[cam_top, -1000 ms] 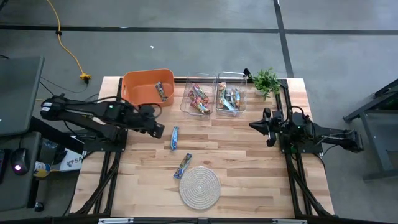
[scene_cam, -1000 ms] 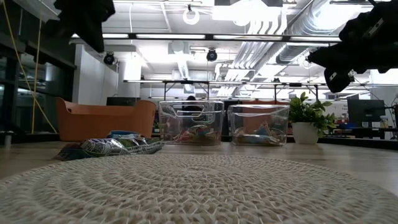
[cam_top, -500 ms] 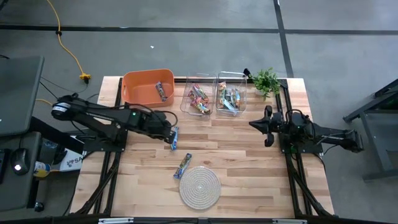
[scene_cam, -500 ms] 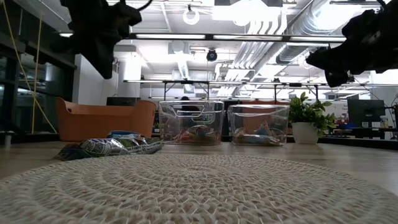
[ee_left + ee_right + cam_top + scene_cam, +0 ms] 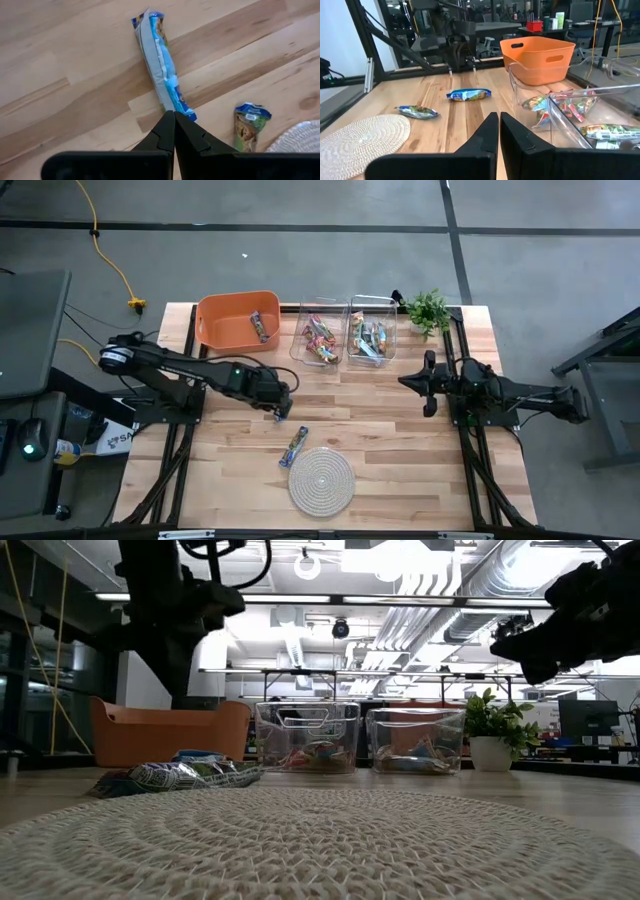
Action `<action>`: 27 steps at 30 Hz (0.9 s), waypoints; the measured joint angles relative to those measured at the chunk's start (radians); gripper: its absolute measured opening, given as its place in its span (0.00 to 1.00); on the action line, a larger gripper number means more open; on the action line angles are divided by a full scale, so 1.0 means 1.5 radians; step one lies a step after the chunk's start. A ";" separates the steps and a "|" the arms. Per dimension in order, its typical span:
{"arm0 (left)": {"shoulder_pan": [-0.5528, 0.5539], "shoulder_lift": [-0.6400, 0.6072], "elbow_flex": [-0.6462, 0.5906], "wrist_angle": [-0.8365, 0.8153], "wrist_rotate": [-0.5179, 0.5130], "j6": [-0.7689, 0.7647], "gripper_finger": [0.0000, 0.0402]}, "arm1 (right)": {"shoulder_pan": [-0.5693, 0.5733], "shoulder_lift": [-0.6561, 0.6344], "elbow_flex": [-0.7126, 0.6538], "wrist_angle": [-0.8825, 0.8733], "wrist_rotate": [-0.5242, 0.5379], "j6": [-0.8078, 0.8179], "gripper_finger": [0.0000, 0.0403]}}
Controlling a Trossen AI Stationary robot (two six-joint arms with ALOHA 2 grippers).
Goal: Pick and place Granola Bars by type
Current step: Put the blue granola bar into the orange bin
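Now hovering over the blue-silver bar (image 5: pixel 161 62), the left gripper (image 5: pixel 282 407) — fingers pressed flat together, nothing between them, tips pointing at the near end of the wrapper in the left wrist view. Lying flat on the table (image 5: pixel 400 450), that bar, slightly left of centre in the high view, mostly hidden there beneath the arm. Just below it, a greenish-tan bar (image 5: pixel 294 445), its lower end near the upper-left edge of the round rope mat (image 5: pixel 321 479) at bottom centre.

Along the top of the high view, from left to right: an orange bin (image 5: pixel 225 320) with one bar inside, a clear bin (image 5: pixel 319 332) of red-orange-pink bars, a second clear bin (image 5: pixel 371 330) of blue-silver ones, a small potted plant (image 5: pixel 428 307). Waiting at centre right, the right gripper (image 5: pixel 428 383), likewise clamped shut on nothing, held above the wood.

Sorting nearly done, by the look of it; two bars left on the boards.

Risks from here, as judgement only: descending with fingers closed would merely shove the slick wrapper sideways — possibly into the greenish-tan bar. Opening too late, or straddling only the crimped end, could let the shiny foil slip out on the lift. Dropping it into the wrong bin would spoil the sort.
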 joint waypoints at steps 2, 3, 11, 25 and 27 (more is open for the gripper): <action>0.000 0.011 0.000 0.007 -0.001 -0.001 0.00 | 0.000 0.002 0.000 0.000 0.000 -0.002 0.00; 0.000 0.018 0.000 0.020 -0.001 -0.002 0.00 | 0.000 0.001 0.000 0.000 0.000 -0.002 0.00; 0.000 0.077 0.000 0.068 0.017 -0.054 0.06 | 0.000 0.001 0.000 0.000 0.001 -0.002 0.00; 0.059 0.109 -0.001 0.092 0.040 -0.141 0.57 | 0.000 0.002 0.000 0.001 0.002 -0.002 0.00; 0.077 0.109 -0.001 0.091 0.038 -0.141 0.59 | 0.000 0.001 0.000 0.001 0.002 -0.002 0.00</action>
